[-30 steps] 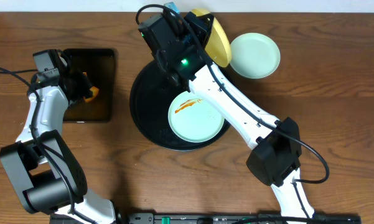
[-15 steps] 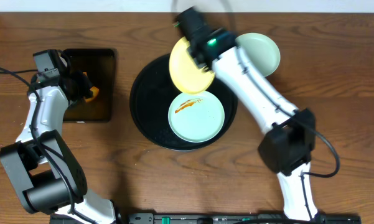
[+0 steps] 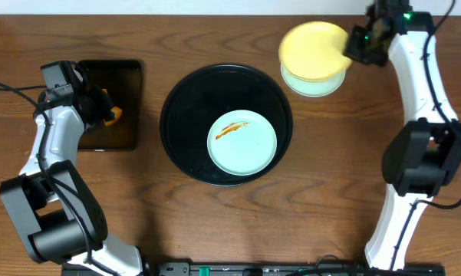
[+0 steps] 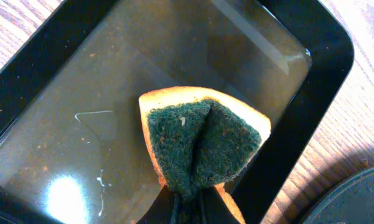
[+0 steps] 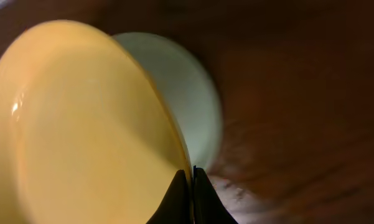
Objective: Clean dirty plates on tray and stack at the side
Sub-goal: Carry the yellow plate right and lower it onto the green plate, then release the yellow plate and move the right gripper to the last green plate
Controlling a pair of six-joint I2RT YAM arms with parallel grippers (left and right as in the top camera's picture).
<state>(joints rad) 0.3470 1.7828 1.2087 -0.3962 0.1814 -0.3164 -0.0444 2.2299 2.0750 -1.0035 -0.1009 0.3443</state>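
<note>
One folded sponge point(image 4: 202, 140), green scrub face outward with an orange edge, is clamped between the closed fingers of the left gripper point(image 4: 190, 202) at the far left. It is held over a small rectangular tray point(image 4: 327, 56) filled with brownish liquid, which is set on the wooden table point(image 3: 215, 31).

In the middle, the round tray point(image 3: 180, 96) is set on the table. One mint plate point(image 3: 249, 153) lies flat in its lower right part and is marked by an orange-brown streak point(image 3: 232, 129).

At the upper right, off the round tray and near its rim, a second mint plate point(image 3: 316, 87) is set on the table; no streak is seen on the part that shows. The yellow plate point(image 3: 311, 46) is held over it and covers most of it. Its right rim is pinched by the right gripper point(image 3: 351, 47), whose fingers are drawn together on the edge. In the right wrist view the yellow plate is seen tilted, with the second mint plate behind it; whether the two touch cannot be told.
</note>
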